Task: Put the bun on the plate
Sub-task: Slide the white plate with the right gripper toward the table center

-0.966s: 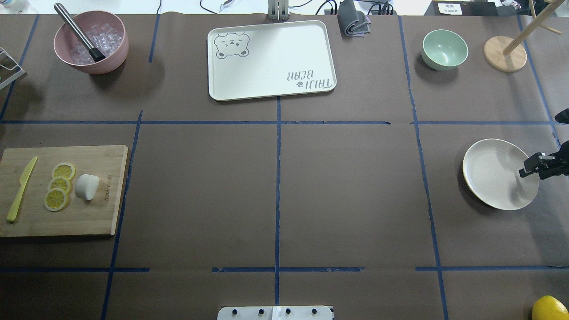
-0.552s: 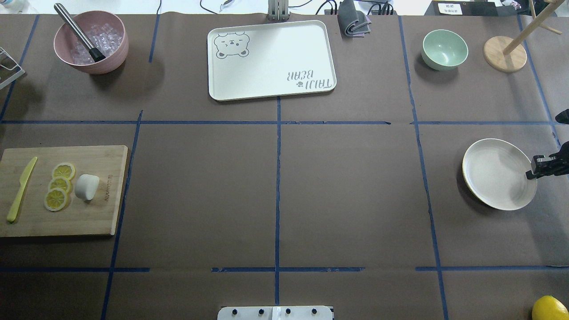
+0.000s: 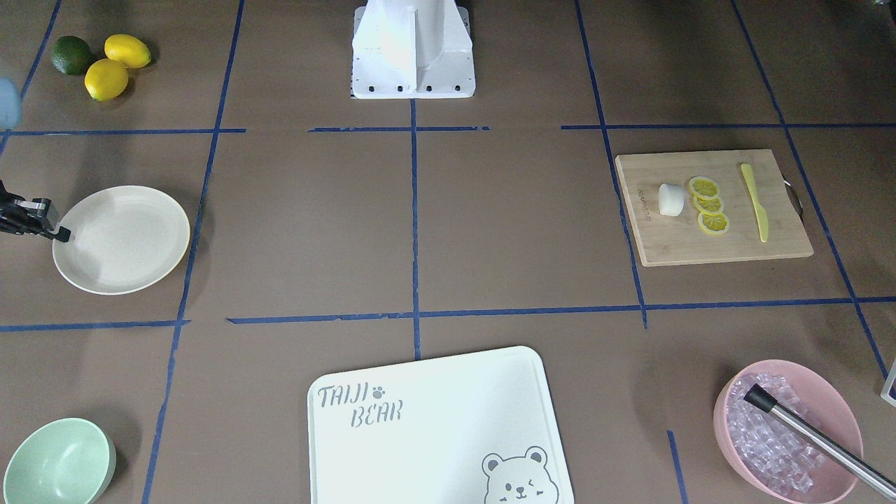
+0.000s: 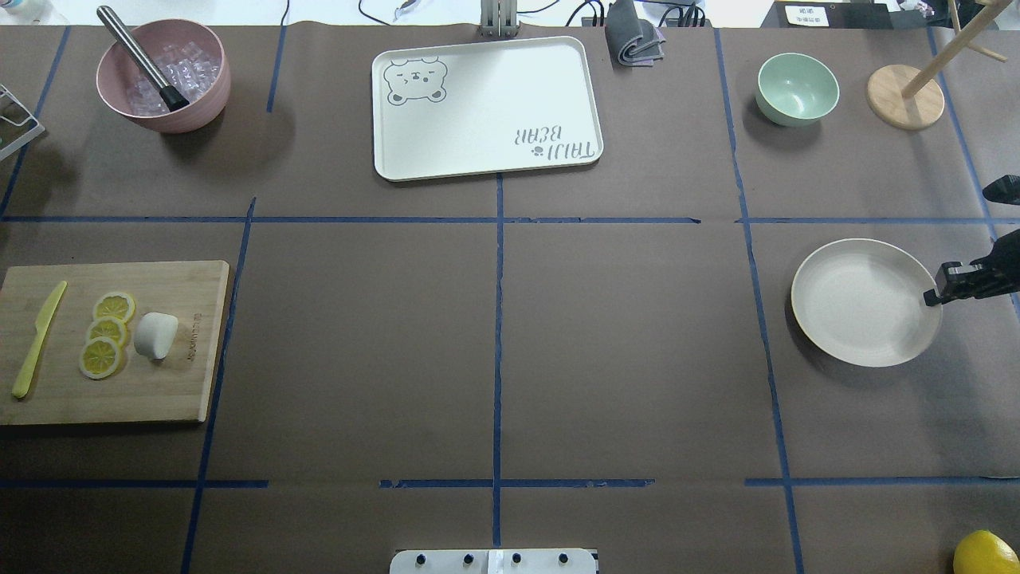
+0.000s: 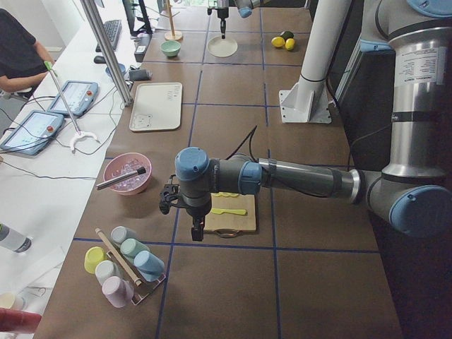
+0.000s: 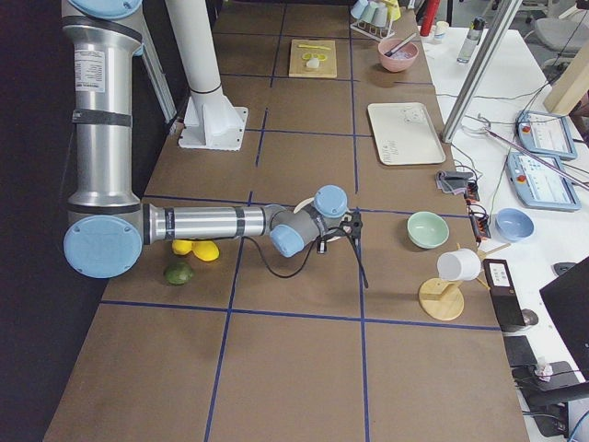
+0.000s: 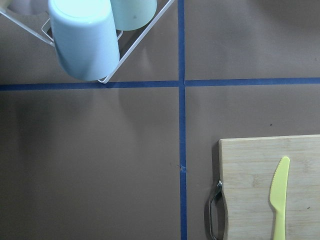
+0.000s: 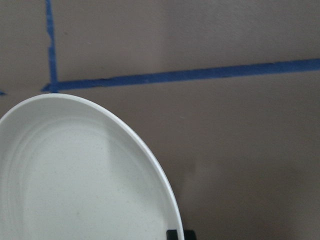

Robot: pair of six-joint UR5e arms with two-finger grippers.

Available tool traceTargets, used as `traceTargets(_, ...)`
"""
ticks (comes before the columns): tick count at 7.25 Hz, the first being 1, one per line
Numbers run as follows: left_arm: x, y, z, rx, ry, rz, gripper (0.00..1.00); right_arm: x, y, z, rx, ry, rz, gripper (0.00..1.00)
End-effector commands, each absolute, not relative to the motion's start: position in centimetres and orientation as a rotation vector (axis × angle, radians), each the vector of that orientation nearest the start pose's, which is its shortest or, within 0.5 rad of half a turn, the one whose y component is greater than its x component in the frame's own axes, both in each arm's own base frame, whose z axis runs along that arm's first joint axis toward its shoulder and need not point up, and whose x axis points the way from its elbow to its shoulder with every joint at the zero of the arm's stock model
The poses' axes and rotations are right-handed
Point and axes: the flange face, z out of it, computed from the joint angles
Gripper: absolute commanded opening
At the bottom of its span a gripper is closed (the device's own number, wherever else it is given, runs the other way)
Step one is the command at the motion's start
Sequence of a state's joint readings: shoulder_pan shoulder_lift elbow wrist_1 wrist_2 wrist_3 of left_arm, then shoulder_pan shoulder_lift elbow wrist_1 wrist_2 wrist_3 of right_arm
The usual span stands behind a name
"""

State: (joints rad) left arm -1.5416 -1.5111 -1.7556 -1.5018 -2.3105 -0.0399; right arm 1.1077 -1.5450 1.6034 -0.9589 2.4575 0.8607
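Note:
The white bun (image 4: 155, 335) (image 3: 670, 199) lies on the wooden cutting board (image 4: 171, 391) at the table's left, beside the lemon slices (image 4: 106, 333). The cream plate (image 4: 867, 303) (image 3: 121, 239) (image 8: 75, 185) is held up off the table, far off on the right side. My right gripper (image 4: 932, 297) (image 3: 60, 234) is shut on the plate's right rim. Only the exterior left view shows my left gripper (image 5: 194, 232), which hangs pointing down just off the board's outer end; I cannot tell whether it is open or shut.
A yellow knife (image 4: 36, 341) (image 7: 279, 197) lies on the board. At the back stand a pink ice bowl (image 4: 163, 76), a bear tray (image 4: 486, 108), a mint bowl (image 4: 797, 88) and a wooden stand (image 4: 905, 97). A cup rack (image 7: 85, 40) is beyond the board; lemons (image 3: 115, 66) lie near the robot's base.
The plate has shifted left toward the table's middle with my right gripper on its rim, and it is now lifted off the table. The bun and board have not moved.

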Motion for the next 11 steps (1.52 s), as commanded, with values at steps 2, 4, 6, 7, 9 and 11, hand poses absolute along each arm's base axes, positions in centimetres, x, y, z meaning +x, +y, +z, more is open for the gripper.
traceTargets(2,-5.1,-46.9,60.5,0.026,0.762,0.011,1.00,-32.6,-52.2,39.1,-0.152,-1.173,0.162,0.00)
traceTargets(4,-5.1,-46.9,60.1,0.033,0.765,0.014,1.00,-44.0,-50.6,31.9,-0.158,-1.168,0.269,0.00)
traceTargets(6,-5.0,-46.9,60.0,0.034,0.765,0.016,1.00,-52.0,-49.7,28.4,-0.129,-1.145,0.324,0.00)
traceTargets(7,-5.0,-46.9,60.1,0.033,0.765,0.015,1.00,-52.6,-49.2,28.4,-0.146,-1.143,0.335,0.00)
traceTargets(9,-5.0,-46.9,60.1,0.033,0.765,0.015,1.00,-53.1,-48.2,29.1,-0.160,-1.134,0.326,0.00)
traceTargets(11,-5.0,-46.9,60.0,0.033,0.780,0.014,1.00,-53.1,-47.4,28.3,-0.168,-1.150,0.325,0.00)
